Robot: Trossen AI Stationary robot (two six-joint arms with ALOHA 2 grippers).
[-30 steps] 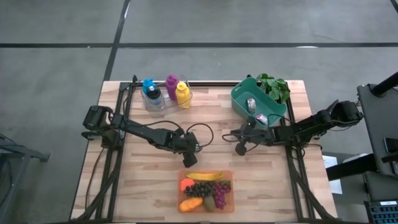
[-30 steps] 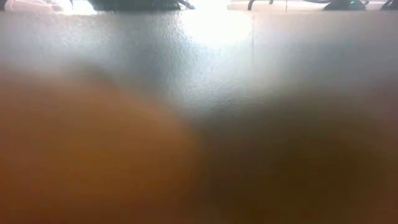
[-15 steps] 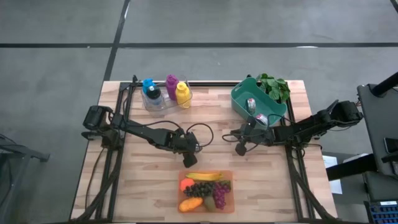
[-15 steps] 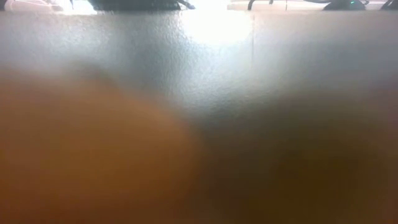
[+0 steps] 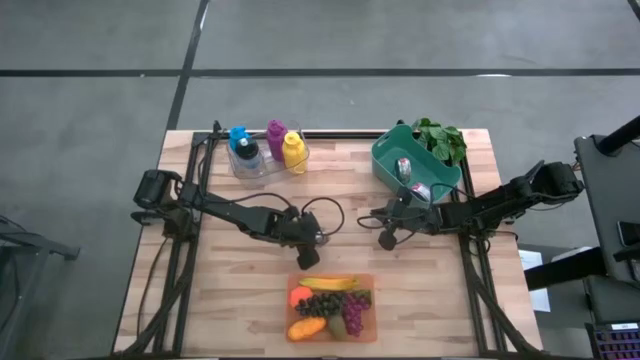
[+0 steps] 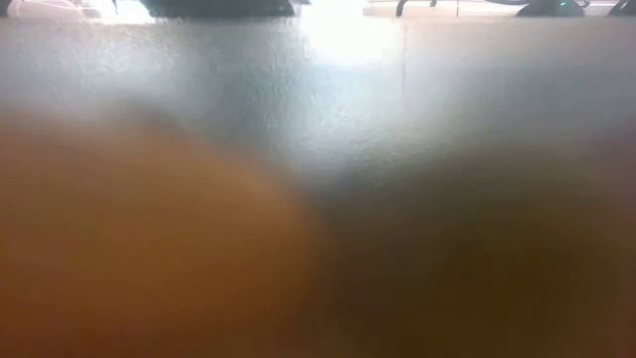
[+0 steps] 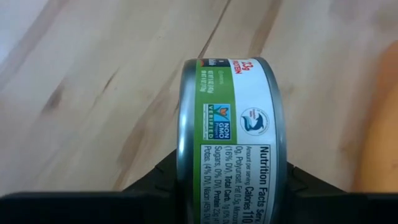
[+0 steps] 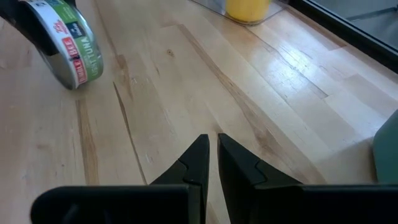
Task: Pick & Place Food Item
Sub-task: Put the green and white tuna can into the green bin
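Tray (image 5: 298, 281) of fruit sits at the near bench (image 5: 230, 300) edge. Just beyond it, left tool (image 5: 318, 234) grips a can (image 7: 230, 137) on edge. Bare wood separates it from the clenched right tool (image 5: 384, 226). Bin (image 5: 385, 160) and bottles (image 5: 268, 148) line the far edge.

We see a grey concrete floor (image 5: 90, 90) around the work area, crossed by one dark seam running side to side behind the table and another running diagonally toward the table's far left corner. The table (image 5: 250, 300) is light wooden butcher-block planking on a dark metal frame. At the right edge of the high view stands dark equipment (image 5: 610, 200), with a keyboard lower down. The low view is blurred; we make out only a bright glare (image 6: 343, 30) at its top.
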